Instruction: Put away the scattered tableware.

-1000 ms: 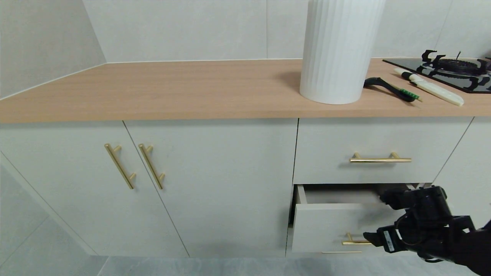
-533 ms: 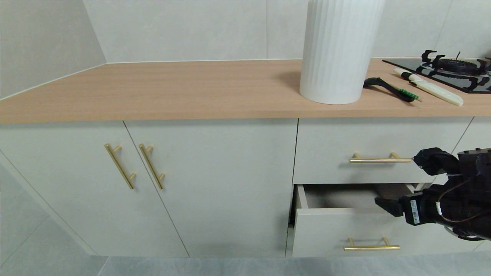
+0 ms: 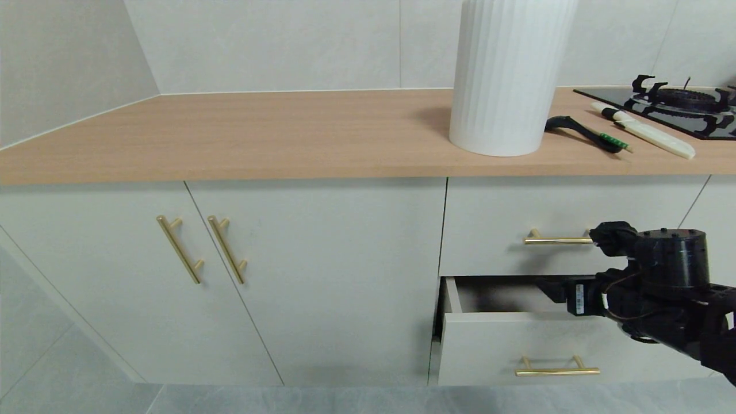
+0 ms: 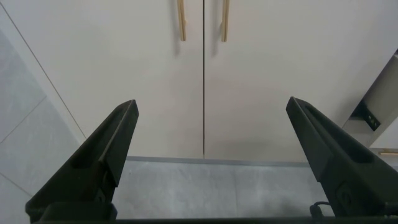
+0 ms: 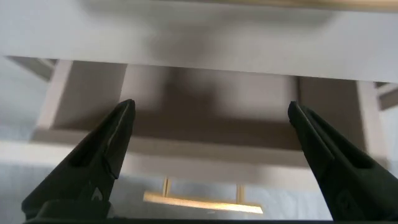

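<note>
Fingers on my right arm (image 5: 102, 162) stood spread wide, risen from the lower handle (image 3: 556, 372) to face the open drawer (image 3: 494, 345). Untouched lay the long white item and black-handled tool (image 3: 583, 133) on the table (image 3: 230, 138). Fingers on my left arm (image 4: 102, 158) gaped before cupboard doors (image 4: 261, 81). The vase (image 3: 506, 75) partly hid the tool's end; shadow filled the drawer.

No legible text, small white label (image 3: 579, 299) on right claw (image 3: 568, 260), print too small to read
</note>
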Tool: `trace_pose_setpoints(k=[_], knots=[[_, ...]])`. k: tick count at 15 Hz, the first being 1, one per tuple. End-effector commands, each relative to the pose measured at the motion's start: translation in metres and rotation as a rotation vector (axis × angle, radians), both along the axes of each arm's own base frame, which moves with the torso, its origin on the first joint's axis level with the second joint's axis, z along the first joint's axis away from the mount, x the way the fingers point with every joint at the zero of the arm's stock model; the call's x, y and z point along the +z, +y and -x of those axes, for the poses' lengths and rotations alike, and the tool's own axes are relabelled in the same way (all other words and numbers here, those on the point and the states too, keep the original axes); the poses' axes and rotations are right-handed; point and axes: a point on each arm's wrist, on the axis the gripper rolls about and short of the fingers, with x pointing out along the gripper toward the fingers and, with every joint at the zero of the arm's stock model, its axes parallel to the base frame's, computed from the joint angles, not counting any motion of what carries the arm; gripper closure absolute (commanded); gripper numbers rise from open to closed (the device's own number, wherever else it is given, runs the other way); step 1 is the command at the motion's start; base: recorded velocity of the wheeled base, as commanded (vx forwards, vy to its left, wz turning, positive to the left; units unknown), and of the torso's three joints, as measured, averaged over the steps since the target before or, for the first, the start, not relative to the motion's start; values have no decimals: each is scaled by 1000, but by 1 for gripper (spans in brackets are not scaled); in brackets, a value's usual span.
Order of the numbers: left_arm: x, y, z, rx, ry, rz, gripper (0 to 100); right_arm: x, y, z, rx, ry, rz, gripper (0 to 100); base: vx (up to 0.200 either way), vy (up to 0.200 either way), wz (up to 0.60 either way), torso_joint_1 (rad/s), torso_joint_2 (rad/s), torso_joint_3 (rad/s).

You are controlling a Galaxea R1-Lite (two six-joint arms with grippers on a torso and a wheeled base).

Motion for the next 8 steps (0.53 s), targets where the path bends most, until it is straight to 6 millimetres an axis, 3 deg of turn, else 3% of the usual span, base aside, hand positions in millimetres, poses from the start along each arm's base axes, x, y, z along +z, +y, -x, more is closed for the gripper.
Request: trace_pose_setpoints(k=[1,3,8], knots=[[0,0,0,1,1,0,0,-30,8,-7,-1,81,35,0,0,0,0,0,0,0],[0,0,0,1,1,0,0,-39,11,-10,-23,97,55,0,0,0,0,0,0,0],[0,0,0,1,1,0,0,-38,9,-6,-23,92,57,0,0,0,0,0,0,0]])
